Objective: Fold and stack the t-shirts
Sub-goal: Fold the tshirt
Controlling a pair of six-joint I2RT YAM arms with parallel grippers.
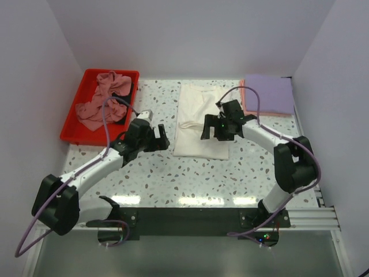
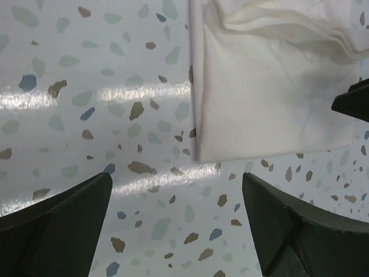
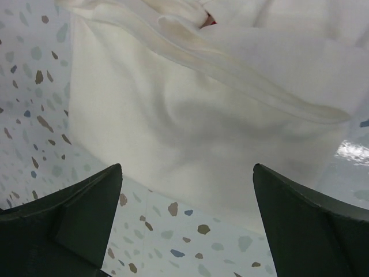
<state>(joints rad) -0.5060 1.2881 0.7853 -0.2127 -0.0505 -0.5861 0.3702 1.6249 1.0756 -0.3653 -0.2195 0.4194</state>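
Observation:
A white t-shirt [image 1: 199, 122] lies part-folded lengthwise in the middle of the table; it also shows in the left wrist view [image 2: 271, 92] and the right wrist view [image 3: 190, 109], where a sliver of red print peeks out at the top. My left gripper [image 1: 160, 138] is open and empty, just left of the shirt's near left corner. My right gripper [image 1: 212, 128] is open and empty, above the shirt's right edge. A folded lavender tee [image 1: 268, 94] lies on a salmon-pink one [image 1: 244, 101] at the back right. Crumpled dusty-pink tees [image 1: 104, 103] and a black one [image 1: 121, 89] lie in the tray.
A red plastic tray [image 1: 74, 130] stands at the back left. White walls close in the table on the left, back and right. The speckled tabletop [image 1: 190, 179] stretches in front of the shirt.

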